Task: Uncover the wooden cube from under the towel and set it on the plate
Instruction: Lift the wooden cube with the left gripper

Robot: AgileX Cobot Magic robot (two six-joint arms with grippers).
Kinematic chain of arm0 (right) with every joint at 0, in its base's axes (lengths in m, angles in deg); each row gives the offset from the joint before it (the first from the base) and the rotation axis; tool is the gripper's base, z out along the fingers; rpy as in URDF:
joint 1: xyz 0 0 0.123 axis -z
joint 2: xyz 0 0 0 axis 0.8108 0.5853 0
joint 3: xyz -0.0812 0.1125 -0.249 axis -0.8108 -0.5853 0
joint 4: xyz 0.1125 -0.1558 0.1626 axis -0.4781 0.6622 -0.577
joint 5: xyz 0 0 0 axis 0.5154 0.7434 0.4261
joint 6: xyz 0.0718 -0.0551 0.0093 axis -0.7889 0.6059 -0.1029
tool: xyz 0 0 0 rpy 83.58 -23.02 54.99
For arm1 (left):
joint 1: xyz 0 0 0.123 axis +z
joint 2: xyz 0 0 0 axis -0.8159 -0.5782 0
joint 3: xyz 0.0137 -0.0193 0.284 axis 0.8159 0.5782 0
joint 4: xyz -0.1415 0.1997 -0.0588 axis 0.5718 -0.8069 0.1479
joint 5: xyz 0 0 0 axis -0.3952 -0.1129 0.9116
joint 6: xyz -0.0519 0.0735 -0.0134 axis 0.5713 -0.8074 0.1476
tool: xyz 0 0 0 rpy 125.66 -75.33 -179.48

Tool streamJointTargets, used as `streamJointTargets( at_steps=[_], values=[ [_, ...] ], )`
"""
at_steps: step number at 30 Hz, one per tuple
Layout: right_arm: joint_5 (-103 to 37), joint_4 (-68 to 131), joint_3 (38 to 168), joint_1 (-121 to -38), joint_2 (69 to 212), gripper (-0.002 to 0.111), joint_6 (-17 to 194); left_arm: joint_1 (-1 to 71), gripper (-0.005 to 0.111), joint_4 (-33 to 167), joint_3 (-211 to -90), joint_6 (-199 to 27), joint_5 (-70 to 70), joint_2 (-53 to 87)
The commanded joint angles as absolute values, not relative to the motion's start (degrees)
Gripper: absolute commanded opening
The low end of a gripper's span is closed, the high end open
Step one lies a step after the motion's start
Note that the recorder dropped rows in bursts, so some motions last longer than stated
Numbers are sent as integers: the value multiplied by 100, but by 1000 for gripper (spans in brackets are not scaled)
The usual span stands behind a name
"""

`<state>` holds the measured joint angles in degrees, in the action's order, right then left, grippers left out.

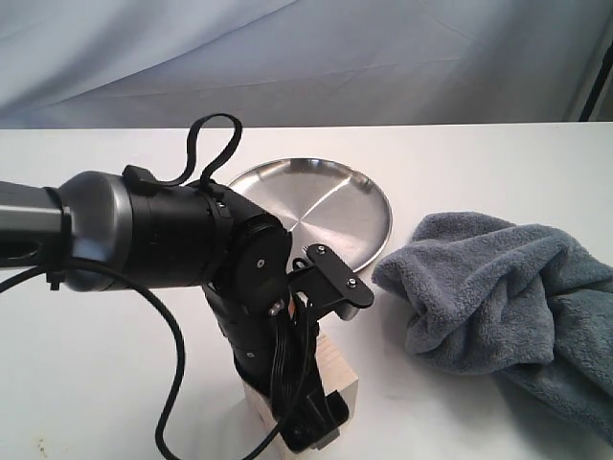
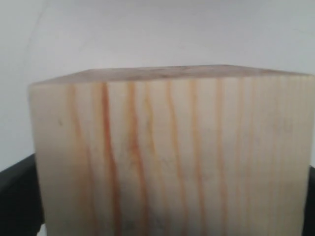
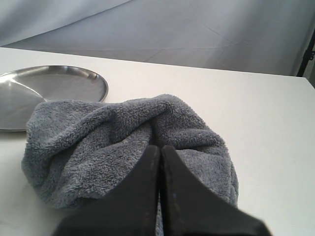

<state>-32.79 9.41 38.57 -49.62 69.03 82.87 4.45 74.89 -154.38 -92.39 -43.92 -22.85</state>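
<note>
The wooden cube [image 1: 337, 381], pale with orange-brown grain lines, is at the table's front edge and fills the left wrist view [image 2: 172, 152]. My left gripper [image 1: 305, 422] reaches down over it. Its black fingers [image 2: 17, 196] are wide open at both of the cube's sides, so it is not shut on the cube. The steel plate [image 1: 330, 196] lies empty just behind. The blue-grey towel [image 1: 503, 292] lies bunched to the plate's right, off the cube. My right gripper [image 3: 160, 148] is shut, hovering over the towel [image 3: 98, 142]. It is out of the exterior view.
The left arm [image 1: 144, 230] and its black cable [image 1: 177, 383] fill the front left of the exterior view and hide part of the plate's rim. A grey cloth backdrop [image 1: 306, 57] hangs behind the white table [image 1: 498, 163].
</note>
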Motion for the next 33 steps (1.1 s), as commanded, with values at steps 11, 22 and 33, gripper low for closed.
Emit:
streamJointTargets(
  at_steps=[11,22,33],
  values=[
    [-3211,913,3842,-4962,6866,3,8264,448,98,7394,-15406,-9271,-4362,-2847],
    [-3211,913,3842,-4962,6866,3,8264,448,75,7394,-15406,-9275,-4362,-2847],
    [-3211,913,3842,-4962,6866,3,8264,448,31,7318,-15464,-9275,-4392,-2792]
  ],
)
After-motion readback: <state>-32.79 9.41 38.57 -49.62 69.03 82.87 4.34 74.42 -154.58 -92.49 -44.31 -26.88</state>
